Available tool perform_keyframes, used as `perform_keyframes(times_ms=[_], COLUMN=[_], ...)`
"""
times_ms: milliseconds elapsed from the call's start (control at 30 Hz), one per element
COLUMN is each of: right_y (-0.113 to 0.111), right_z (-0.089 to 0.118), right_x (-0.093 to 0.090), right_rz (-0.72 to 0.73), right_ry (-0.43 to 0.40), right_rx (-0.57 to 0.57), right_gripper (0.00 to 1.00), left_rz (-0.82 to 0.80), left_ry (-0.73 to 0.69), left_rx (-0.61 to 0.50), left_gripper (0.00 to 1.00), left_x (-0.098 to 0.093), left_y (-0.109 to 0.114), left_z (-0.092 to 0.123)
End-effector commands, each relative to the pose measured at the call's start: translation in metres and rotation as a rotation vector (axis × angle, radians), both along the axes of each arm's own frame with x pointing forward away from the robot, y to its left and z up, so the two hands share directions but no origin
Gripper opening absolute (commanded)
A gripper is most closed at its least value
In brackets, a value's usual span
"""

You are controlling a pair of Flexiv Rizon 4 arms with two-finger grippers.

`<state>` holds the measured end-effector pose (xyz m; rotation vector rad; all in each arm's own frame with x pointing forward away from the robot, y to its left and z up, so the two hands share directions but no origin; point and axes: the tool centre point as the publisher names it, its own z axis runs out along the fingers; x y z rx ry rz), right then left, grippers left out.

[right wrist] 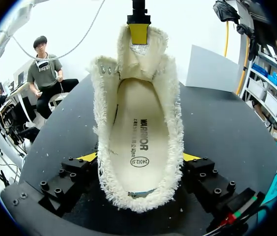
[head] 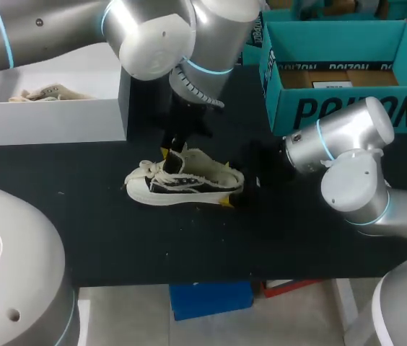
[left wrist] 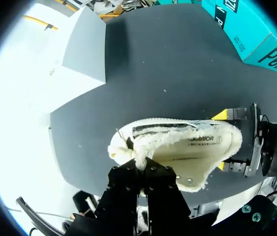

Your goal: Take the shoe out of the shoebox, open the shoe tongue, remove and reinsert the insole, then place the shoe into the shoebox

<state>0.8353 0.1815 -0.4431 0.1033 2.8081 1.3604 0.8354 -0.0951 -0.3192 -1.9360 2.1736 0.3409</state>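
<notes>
The left gripper (left wrist: pixel 139 164) is clamped on the tip of the tongue (right wrist: pixel 141 54). It comes down on it from above, and its dark fingers (left wrist: pixel 124 184) are pressed together around the frayed cloth. From the right wrist, one yellow tip of this gripper shows at the top of the tongue, which stands pulled up and away from the shoe's opening.

The right gripper (right wrist: pixel 139 158) grasps the shoe (head: pixel 185 184) at the heel. Its two yellow tips press the heel from either side, with the black finger blocks close against the frayed collar. The left wrist view shows the same hold from the toe end, with a yellow tip on each side of the heel.

The shoe is cream with a dark side panel and loose laces. It sits upright on its sole on the black table (head: pixel 117 238), outside both boxes, with its toe toward my left and its heel toward my right. The insole (right wrist: pixel 138 132) lies flat inside, with print on it, and is open to view under the raised tongue.

A white box (head: pixel 52 119) stands behind the shoe on my left, with a second pale shoe (head: pixel 41 92) in it. A teal shoebox (head: pixel 348 108) stands open behind the shoe on my right. Both boxes are well apart from the shoe.
</notes>
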Motion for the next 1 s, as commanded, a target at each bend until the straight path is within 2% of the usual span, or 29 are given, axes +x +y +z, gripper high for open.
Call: perform_keyframes(times_ms=[33, 200, 500, 1000], right_y=[0.002, 0.002, 0.002, 0.002], right_z=[-0.002, -0.002, -0.002, -0.002], right_x=[0.000, 0.000, 0.000, 0.000], right_rz=[-0.003, -0.003, -0.003, -0.003], right_ry=[-0.001, -0.001, -0.001, -0.001], right_rx=[-0.002, -0.002, -0.002, -0.002], right_gripper=[0.00, 0.00, 0.00, 0.00], left_rz=[0.010, 0.018, 0.034, 0.038], left_ry=[0.006, 0.010, 0.051, 0.061], left_rx=[-0.087, -0.108, -0.090, -0.065], left_gripper=[0.00, 0.00, 0.00, 0.00], left_x=[-0.001, -0.003, -0.007, -0.007], left_y=[0.021, 0.036, 0.051, 0.056], left_z=[-0.001, -0.004, -0.025, -0.052])
